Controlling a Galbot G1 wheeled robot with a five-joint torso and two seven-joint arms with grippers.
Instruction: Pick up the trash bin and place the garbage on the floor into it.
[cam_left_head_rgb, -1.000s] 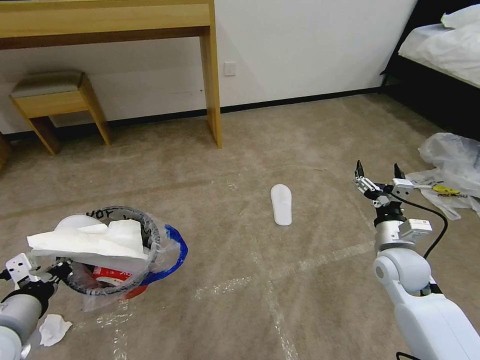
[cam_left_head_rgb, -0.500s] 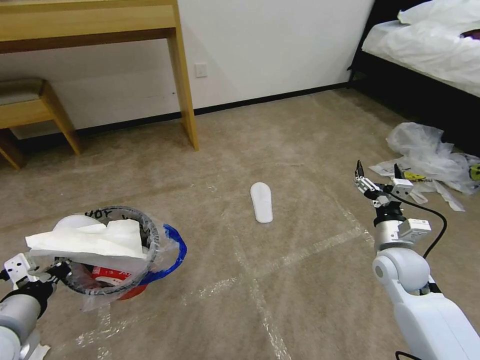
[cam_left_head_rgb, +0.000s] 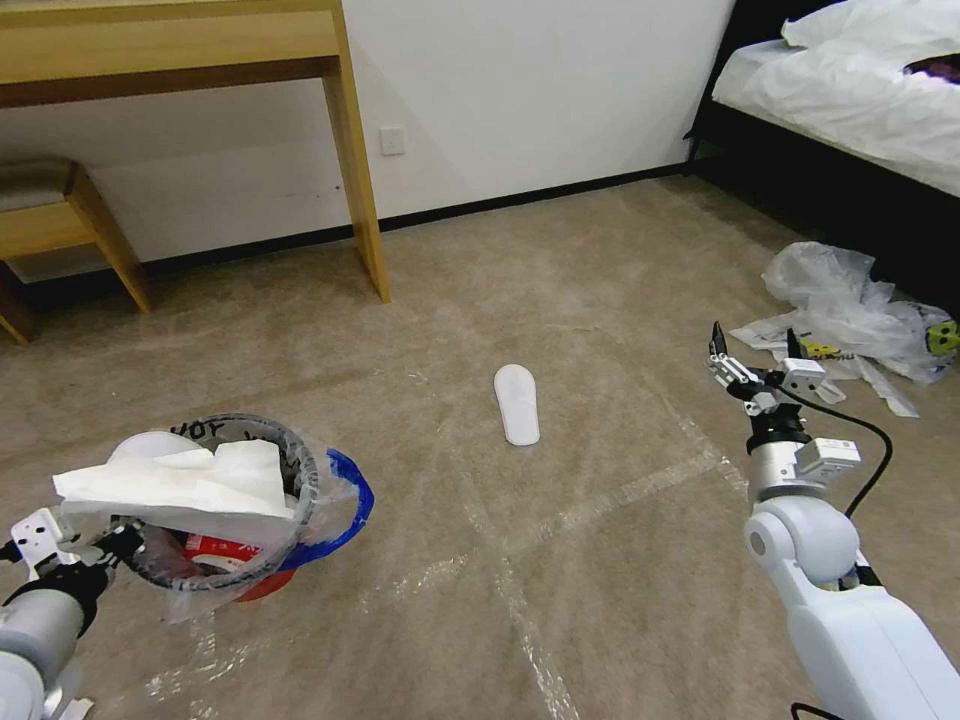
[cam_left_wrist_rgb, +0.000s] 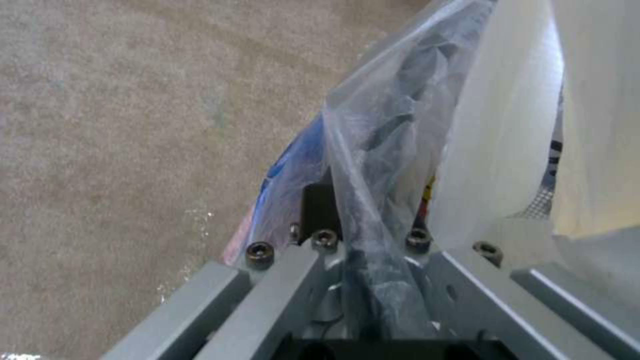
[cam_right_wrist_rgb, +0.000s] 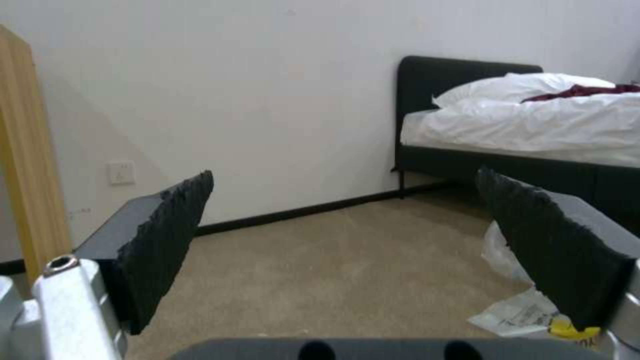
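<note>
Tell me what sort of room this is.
Most likely a bedroom, perhaps a hotel room: a bed with white bedding stands at the right, a wooden desk and stool sit against the wall, and the floor is beige carpet.

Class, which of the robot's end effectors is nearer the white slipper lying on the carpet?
Right. The right end effector hovers open well to the right of the white slipper; the left end effector grips the trash bin, farther off.
</note>
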